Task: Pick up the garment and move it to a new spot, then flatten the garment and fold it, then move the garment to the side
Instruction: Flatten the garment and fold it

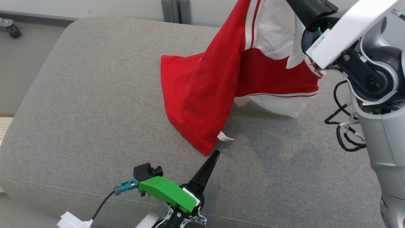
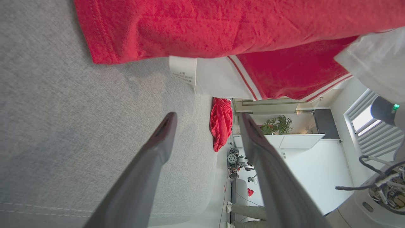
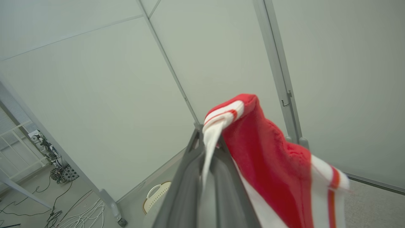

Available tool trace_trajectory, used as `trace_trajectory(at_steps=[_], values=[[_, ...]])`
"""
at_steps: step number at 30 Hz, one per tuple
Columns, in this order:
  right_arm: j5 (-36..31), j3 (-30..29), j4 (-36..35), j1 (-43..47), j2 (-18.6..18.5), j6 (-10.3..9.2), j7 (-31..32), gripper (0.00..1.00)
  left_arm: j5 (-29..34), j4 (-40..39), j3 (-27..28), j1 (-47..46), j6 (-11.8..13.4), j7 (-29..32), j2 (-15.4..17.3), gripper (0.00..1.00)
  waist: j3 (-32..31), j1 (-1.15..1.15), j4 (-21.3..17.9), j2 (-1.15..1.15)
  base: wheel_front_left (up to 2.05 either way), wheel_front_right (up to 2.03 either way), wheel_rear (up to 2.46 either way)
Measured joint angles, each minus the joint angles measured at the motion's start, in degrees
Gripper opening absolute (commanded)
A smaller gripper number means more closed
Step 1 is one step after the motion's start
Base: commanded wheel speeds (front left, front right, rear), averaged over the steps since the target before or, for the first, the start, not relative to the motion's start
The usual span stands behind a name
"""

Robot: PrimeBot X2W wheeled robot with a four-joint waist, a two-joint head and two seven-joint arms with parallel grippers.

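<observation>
Your left claw point(image 2: 207, 118) sits lowest in the head view, under its green cover point(image 1: 167, 191), with its two dark fingers spread wide just above the grey cushion point(image 1: 79, 110). One fingertip lies just beside the low corner of the garment point(image 1: 202, 95), and you can't tell whether they touch. Your right claw point(image 3: 207, 139) is pressed together, pinching the garment's white and red striped edge and holding it up. The red cloth drapes down from there, and its lower corner rests on the cushion. A white care label point(image 2: 183, 71) pokes out at that corner, its print too small to read. The lettering on your pale right forearm point(image 1: 319, 44) is too blurred to make out.
</observation>
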Motion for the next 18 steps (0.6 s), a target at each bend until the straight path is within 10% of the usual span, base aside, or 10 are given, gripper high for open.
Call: trace_trajectory(at_steps=[18], values=[[-0.2, -2.0, -0.2, -3.2, 3.9, -0.14, 5.3, 0.00, 23.9, 13.3, -12.3, -13.5, 2.4, -7.2, 0.0, 1.00, 2.4, 0.00, -2.3, 0.00, 0.00, 0.00, 0.00]])
